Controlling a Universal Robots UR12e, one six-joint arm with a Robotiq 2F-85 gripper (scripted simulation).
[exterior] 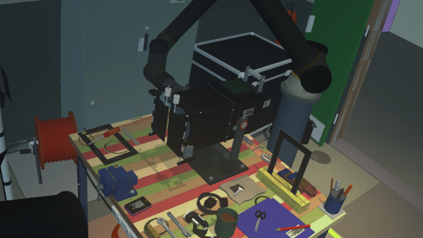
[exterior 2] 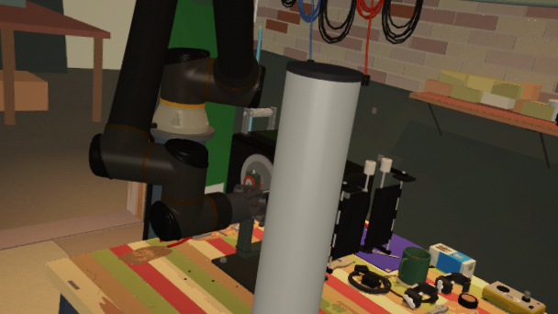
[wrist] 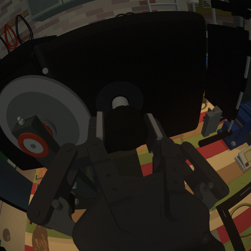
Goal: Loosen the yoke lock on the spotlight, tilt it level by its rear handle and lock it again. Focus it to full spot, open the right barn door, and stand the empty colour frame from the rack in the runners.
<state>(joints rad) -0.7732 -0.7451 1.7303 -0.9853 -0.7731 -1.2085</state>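
A black focus knob (wrist: 125, 127) on the far side of the black spotlight (exterior: 213, 113) sits between the fingers of my gripper (wrist: 129, 127), which is open and holds nothing. The spotlight sits level in its grey yoke (exterior: 238, 142), with the red-ringed yoke lock (exterior: 243, 124) on the near side and another (wrist: 32, 145) left of my gripper. The rear handle (exterior: 253, 75) sticks up at the back. Barn doors (exterior: 159, 116) hang at the front. An empty black colour frame (exterior: 290, 161) stands in the yellow rack (exterior: 282, 189).
A green mug (exterior: 226, 220) stands near the bench's front edge, with scissors (exterior: 259, 218), headphones (exterior: 210, 202) and spanners close by. A blue vise (exterior: 118, 181) and a flat frame with a screwdriver (exterior: 108, 142) lie left. A grey column (exterior 2: 309, 183) blocks the second side camera.
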